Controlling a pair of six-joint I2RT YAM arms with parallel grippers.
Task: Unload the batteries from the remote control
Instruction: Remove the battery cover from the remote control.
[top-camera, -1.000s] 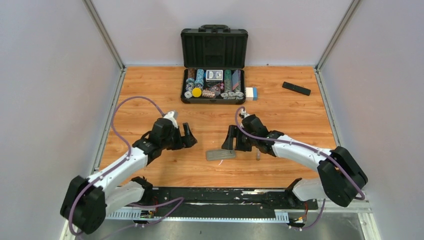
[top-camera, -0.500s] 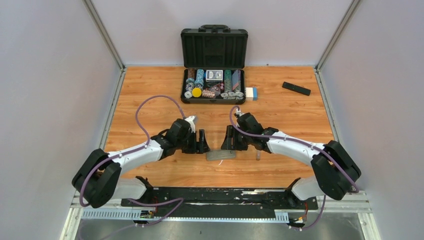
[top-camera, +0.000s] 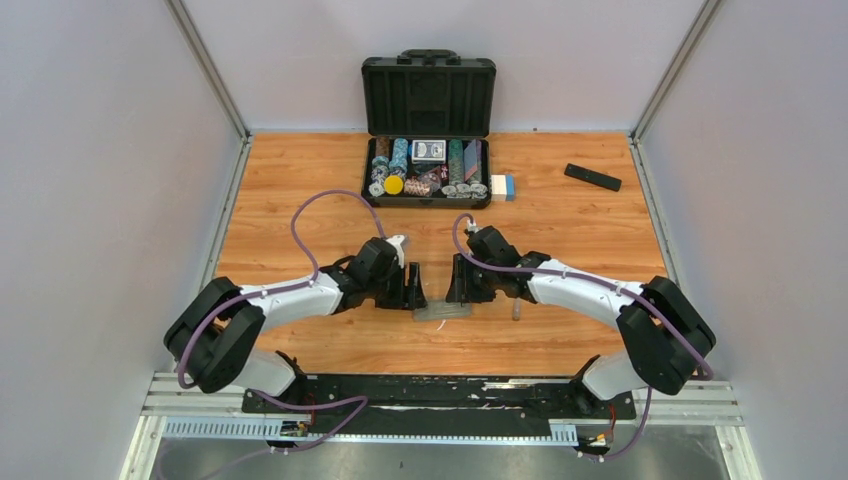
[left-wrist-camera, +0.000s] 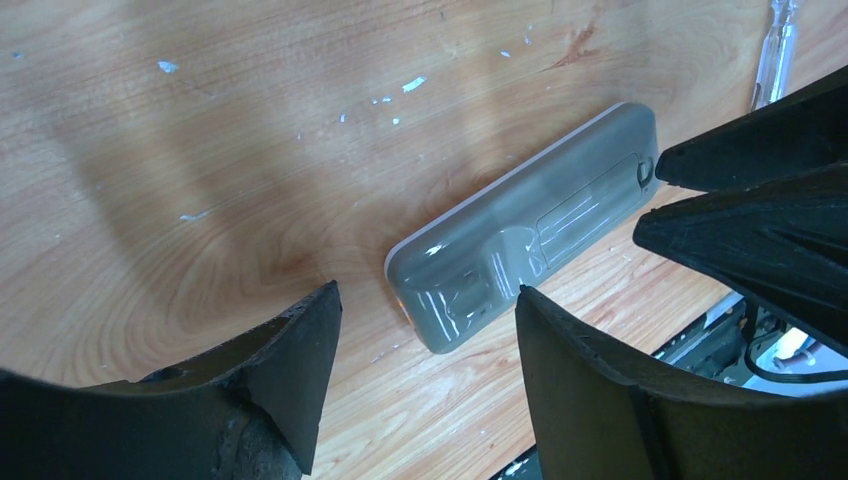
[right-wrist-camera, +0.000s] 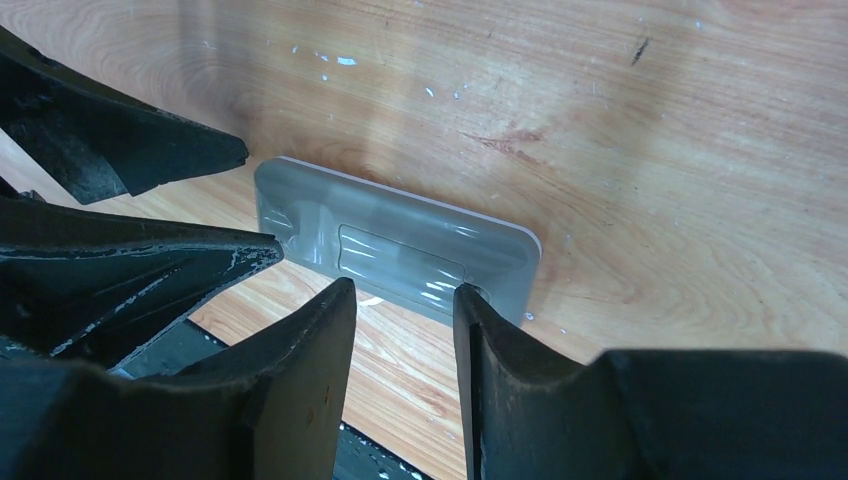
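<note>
Holds the left end effector (left-wrist-camera: 428, 305) wide open and empty, one finger to each side of the rounded end of the grey remote control (left-wrist-camera: 530, 225), touching neither flank as far as the left wrist view tells. Poises the right end effector (right-wrist-camera: 403, 295) roughly half open and likewise empty, tips low over the remote's near long edge beside the battery cover (right-wrist-camera: 400, 258); cannot tell whether one tip touches the casing. Faces the two end effectors toward each other, close together, with the remote lying back-up on the bench (top-camera: 300, 200) between them. Shows the cover in place and flush, so no batteries in view: judged to be inside the remote, under that cover. Reads as the approach-and-brace step, very early in the task, with nothing unloaded yet. Calls next for closing the left fingers on the remote's flanks to pin it. Then needs a right fingertip on the cover, pushing along the remote's length to slide it off, gently enough not to skid the smooth casing over the wood. Leaves further out a slim pale stick-like thing (top-camera: 516, 310) just right of the remote, too small to identify, a black remote (top-camera: 592, 177) at the far right, and an open poker chip case (top-camera: 428, 170) at the back.
</note>
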